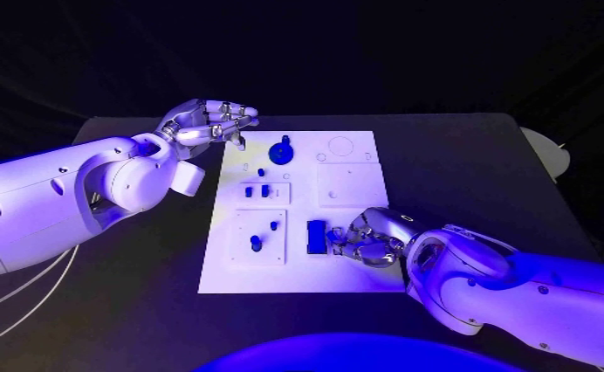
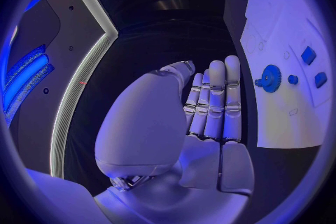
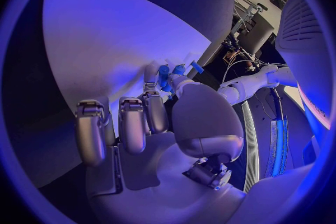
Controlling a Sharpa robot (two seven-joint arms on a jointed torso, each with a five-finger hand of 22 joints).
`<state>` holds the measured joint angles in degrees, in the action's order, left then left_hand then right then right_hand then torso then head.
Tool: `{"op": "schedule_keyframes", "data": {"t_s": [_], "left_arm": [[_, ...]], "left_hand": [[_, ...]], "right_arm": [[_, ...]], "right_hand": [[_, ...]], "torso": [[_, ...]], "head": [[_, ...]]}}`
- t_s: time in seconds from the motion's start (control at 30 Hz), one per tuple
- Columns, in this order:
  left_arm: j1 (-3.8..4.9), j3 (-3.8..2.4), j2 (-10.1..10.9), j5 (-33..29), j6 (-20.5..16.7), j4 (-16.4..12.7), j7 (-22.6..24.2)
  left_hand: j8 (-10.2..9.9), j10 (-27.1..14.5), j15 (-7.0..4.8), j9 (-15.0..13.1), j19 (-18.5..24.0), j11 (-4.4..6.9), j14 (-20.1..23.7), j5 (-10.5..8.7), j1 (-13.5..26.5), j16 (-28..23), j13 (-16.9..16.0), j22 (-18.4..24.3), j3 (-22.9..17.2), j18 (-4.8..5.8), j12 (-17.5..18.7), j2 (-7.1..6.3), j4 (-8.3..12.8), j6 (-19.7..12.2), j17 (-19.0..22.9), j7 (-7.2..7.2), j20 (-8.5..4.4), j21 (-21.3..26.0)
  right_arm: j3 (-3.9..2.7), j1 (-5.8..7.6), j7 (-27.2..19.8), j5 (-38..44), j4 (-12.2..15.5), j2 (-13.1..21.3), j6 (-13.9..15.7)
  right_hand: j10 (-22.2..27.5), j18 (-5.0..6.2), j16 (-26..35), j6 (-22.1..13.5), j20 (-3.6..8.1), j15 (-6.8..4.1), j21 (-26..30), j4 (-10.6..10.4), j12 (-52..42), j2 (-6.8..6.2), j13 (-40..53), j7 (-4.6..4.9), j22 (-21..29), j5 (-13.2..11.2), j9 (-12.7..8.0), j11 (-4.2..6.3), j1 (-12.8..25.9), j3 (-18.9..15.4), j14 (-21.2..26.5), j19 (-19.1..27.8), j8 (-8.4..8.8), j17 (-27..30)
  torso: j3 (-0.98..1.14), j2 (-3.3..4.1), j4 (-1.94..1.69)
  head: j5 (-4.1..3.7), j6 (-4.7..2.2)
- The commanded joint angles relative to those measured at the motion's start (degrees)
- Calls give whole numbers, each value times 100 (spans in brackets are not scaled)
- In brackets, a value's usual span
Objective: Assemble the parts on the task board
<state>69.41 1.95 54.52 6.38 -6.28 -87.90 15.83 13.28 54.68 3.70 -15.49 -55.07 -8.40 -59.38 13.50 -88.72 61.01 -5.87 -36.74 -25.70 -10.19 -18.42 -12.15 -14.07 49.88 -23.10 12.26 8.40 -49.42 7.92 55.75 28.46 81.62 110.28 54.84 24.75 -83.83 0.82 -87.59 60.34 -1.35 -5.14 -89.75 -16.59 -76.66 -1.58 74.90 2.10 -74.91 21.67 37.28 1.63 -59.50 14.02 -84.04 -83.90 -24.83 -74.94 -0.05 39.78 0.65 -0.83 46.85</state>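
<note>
Robot hands at opposite corners of the task board; neither grasps a part.

The left robot hand (image 1: 208,122) hovers just beyond the far left corner of the task board (image 1: 353,254); the left wrist view shows its fingers (image 2: 218,103) extended side by side with nothing held. The right robot hand (image 1: 362,237) hovers over the near right area of the board, fingers curled downward, fingertips (image 1: 338,234) just beside a blue rectangular part (image 1: 316,237); whether it grips anything cannot be determined. The white board lies in the middle of the black worktop (image 1: 504,171). A blue gear-shaped part (image 1: 281,153) sits near the far edge. Two small blue parts (image 1: 257,190) stand in a raised plate at mid-left, and further blue parts (image 1: 258,244) sit in the near left plate.
</note>
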Motion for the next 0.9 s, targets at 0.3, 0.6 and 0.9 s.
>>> {"op": "schedule_keyframes", "data": {"t_s": [0.3, 0.6, 0.9], "left_arm": [[3, -3, -4, -27, 97, -13, 27], [3, -3, -3, -27, 99, -13, 27], [3, -3, -2, -27, 103, -10, 21]], "left_hand": [[36, -52, 5, 1, 14, -2, 40, 30, 61, 21, 8, 9, -27, -39, -33, -5, -5, -56, 5, -2, 30, 36], [36, -52, 5, 1, 14, -2, 40, 30, 61, 21, 8, 9, -27, -39, -33, -5, -5, -56, 5, -2, 30, 36], [42, -56, 6, 0, 15, -2, 44, 31, 76, 23, 8, 13, -38, -39, -44, -3, -3, -57, 9, -2, 31, 43]], "right_arm": [[3, -3, 70, 141, -5, -19, -122], [3, -2, 61, 158, 3, -26, -124], [3, -2, 10, 147, 29, -25, -111]], "right_hand": [[-177, -82, -40, 66, 38, -27, -25, -2, -69, -5, 769, -6, -1509, 122, -9, 35, -124, 75, -500, -610, -24, -1017], [-196, -82, -48, 91, 42, -31, -25, -12, -100, 8, 791, -11, -1509, 285, -14, 40, -148, 112, -504, -610, -32, -1035], [-200, -82, -53, 104, 42, -28, -25, -25, -95, -73, 792, -5, -1509, 261, -23, 34, -15, 35, -506, -610, -31, -1045]], "torso": [[4, -1, 7], [7, 4, 6], [5, 1, 7]], "head": [[1, 8], [-7, 17], [-1, 21]]}}
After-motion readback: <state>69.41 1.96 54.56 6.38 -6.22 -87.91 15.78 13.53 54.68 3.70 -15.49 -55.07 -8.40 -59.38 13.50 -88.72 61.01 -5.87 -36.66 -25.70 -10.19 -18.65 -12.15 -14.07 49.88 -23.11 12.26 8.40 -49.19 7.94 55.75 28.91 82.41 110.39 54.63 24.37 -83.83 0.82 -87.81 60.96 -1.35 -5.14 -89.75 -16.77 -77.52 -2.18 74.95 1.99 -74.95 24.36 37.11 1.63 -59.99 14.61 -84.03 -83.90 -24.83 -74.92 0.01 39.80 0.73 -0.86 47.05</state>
